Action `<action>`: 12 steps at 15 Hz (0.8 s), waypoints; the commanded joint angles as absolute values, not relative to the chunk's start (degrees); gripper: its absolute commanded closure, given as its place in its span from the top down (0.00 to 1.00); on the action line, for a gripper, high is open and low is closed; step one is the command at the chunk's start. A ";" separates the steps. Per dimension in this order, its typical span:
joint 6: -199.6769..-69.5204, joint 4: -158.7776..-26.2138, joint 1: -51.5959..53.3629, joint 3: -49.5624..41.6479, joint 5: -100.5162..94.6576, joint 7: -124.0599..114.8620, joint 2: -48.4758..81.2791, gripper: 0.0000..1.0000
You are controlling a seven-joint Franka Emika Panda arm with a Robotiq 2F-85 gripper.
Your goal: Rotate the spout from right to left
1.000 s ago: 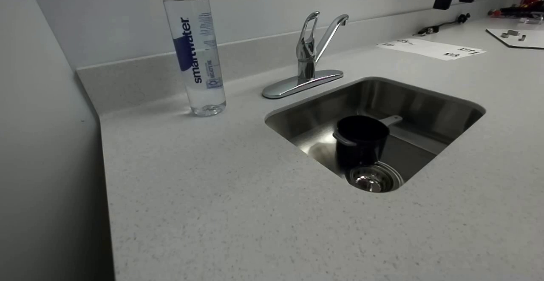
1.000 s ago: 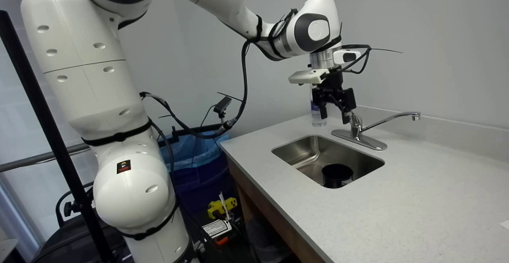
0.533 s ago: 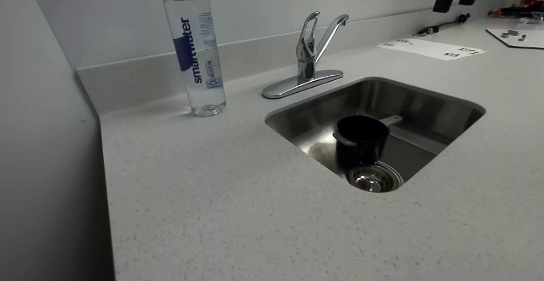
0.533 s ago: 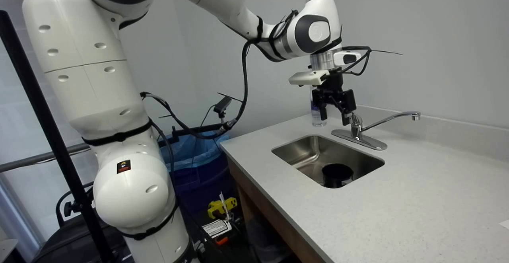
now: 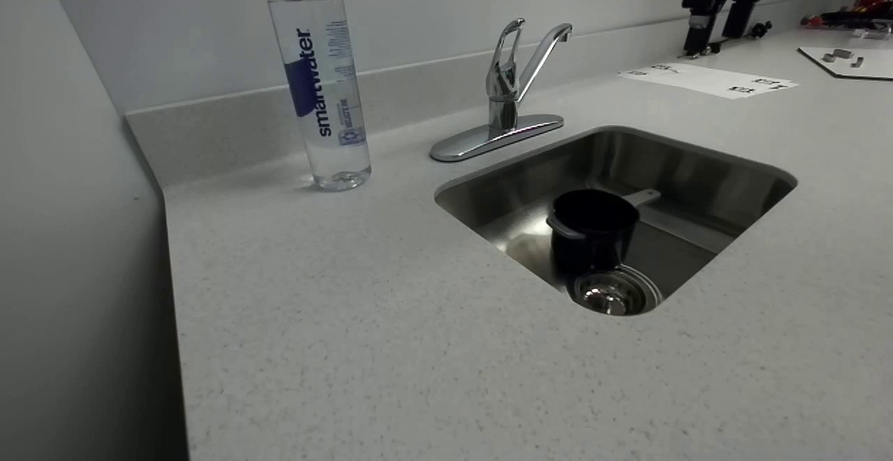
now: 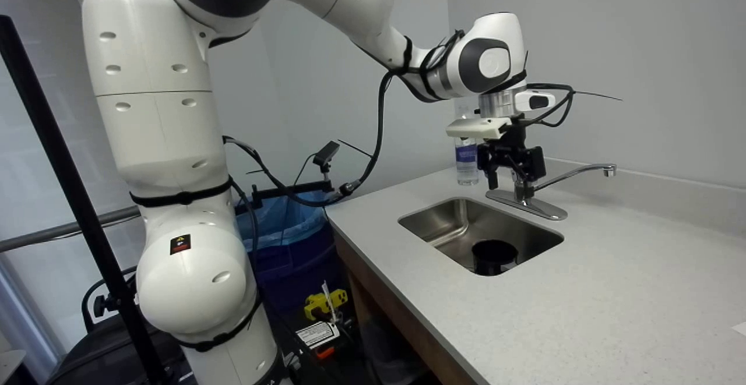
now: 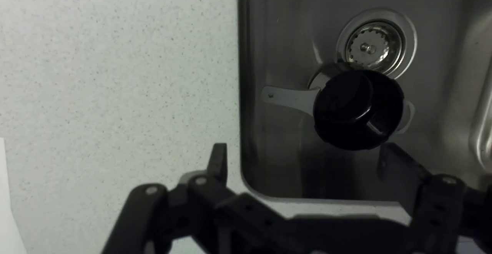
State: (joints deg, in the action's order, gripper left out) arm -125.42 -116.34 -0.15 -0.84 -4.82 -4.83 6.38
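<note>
Exterior view, spout pointing rightward, slanting upward

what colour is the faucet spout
Silvery, shiny chrome all along the spout; it shows best in an exterior view, against the pale wall and backsplash.

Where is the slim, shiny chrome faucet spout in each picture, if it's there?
In an exterior view: slim chrome spout, right of centre, near the top.
In an exterior view: spout, right side, mid-height.
Wrist view: spout not shown.
Shared landmark: round black pot in the grey steel sink, in all three.
</note>
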 commanded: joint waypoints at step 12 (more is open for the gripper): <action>-145.65 -96.14 -3.31 -0.82 2.75 3.29 23.54 1.00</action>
State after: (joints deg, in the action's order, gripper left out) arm -141.94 -100.17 -2.83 -1.46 1.46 2.93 20.83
